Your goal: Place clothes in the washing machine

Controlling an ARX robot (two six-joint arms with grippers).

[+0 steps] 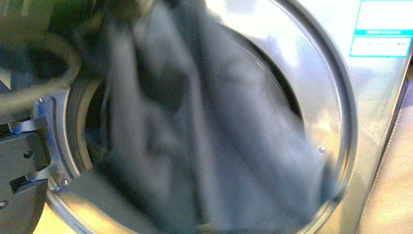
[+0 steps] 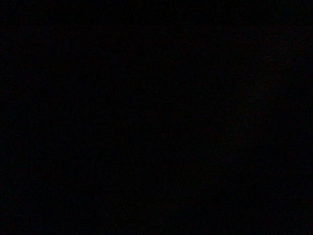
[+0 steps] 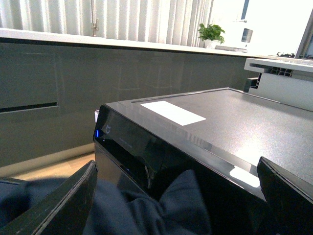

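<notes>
One silver washing machine [image 1: 375,122] fills the front view; one dark navy garment, the clothes [image 1: 195,136], hangs blurry across its round porthole [image 1: 287,92], lower folds over the rim; two blue-edged labels [image 1: 382,17] sit at its top right corner; right gripper [image 3: 176,169] has its two fingers [image 3: 63,205] spread wide, fabric bunched between them; left wrist view is dark, so can't tell the left gripper's state

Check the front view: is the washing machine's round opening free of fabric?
No, the clothes hang in dark folds across most of the round opening of the washing machine.
</notes>
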